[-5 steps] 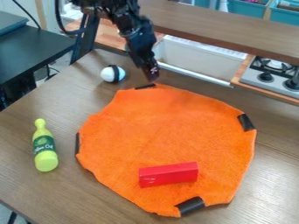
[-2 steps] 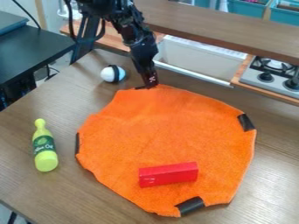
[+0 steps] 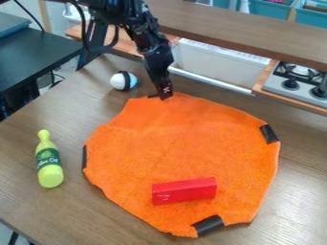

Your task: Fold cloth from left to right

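Camera view. Gripper (image 3: 165, 97): seen at the cloth's (image 3: 179, 143) far edge, near twelve o'clock; opening and any hold cannot be told. Arm (image 3: 150, 45): slanted down from eleven o'clock. Cloth: spread on the wooden table (image 3: 38, 201), red block (image 3: 184, 191) set upon it toward six. Bottle (image 3: 49, 160): placed at nine. Ball (image 3: 123, 81): eleven. Stove (image 3: 295, 82): between one and two.

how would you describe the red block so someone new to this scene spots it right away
Find the big orange cloth spread on the table. The block lies on its lower part, the only red thing there, straight-edged unlike the black patches at the cloth's rim.
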